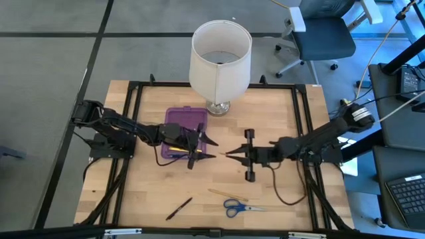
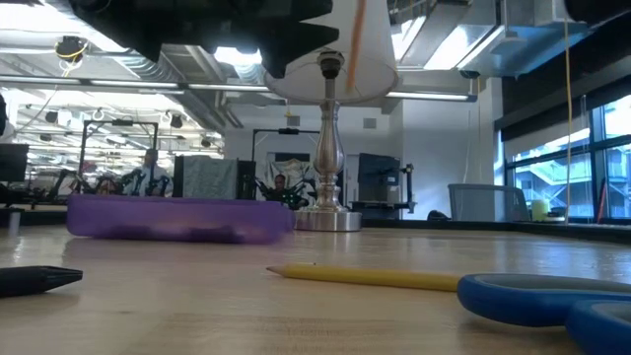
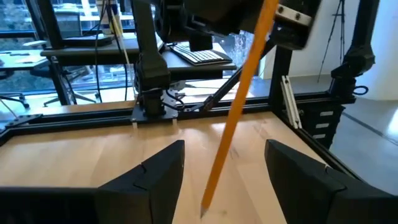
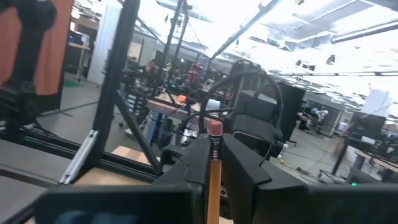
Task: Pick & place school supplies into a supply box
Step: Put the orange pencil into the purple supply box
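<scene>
Above the table's middle, my right gripper is shut on an orange pencil. The pencil slants down toward my left gripper, and its lower end stands just short of that gripper's open fingertips. The purple supply box lies flat under my left arm with dark and yellow things inside. A yellow pencil, blue-handled scissors and a black pen lie flat near the front edge. My right gripper pinches the orange pencil between its two fingers just below the pink eraser end, which stands out above them. It comes in about level from the table's right. The pencil is lifted clear of the table and tilted, its far end lower.
A lamp with a white shade stands at the far middle, its metal base just right of the box. A black frame runs around the tabletop. Bare wood lies between the box and the loose supplies.
</scene>
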{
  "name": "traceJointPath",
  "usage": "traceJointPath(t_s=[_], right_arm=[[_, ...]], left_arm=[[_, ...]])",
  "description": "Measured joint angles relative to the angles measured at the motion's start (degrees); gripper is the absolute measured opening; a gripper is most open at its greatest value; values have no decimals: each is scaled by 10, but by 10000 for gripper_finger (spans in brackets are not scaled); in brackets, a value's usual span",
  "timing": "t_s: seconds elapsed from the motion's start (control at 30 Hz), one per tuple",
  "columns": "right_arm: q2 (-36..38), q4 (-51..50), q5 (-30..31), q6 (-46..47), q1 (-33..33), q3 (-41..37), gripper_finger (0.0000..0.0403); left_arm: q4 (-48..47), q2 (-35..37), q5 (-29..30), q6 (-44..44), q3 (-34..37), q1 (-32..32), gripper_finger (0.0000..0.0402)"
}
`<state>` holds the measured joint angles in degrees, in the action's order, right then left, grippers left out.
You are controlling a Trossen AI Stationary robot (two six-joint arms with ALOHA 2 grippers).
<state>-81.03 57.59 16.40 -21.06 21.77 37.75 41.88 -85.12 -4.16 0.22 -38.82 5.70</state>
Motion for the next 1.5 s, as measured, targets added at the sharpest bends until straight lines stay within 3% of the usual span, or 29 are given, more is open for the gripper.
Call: traceJointPath(t_s=[0.4,0.57,0.97,1.2,1.33,1.5], right_arm=[[-67,0,-2,20,-39,66,39],[-76,-4,-2,29,-44,67,39],[-73,-1,0,29,-43,67,40],[-73,-1,3,45,-35,67,41],[-73,-4,3,61,-33,66,65],[-73,-24,4,93,-32,66,132]], left_arm=[[2,0,1,27,0,0,197],[2,0,1,26,0,0,158],[2,0,-3,34,0,-1,16],[2,0,-9,34,0,-2,23],[0,0,-9,29,0,-1,17],[-7,3,-6,27,0,-2,15]])
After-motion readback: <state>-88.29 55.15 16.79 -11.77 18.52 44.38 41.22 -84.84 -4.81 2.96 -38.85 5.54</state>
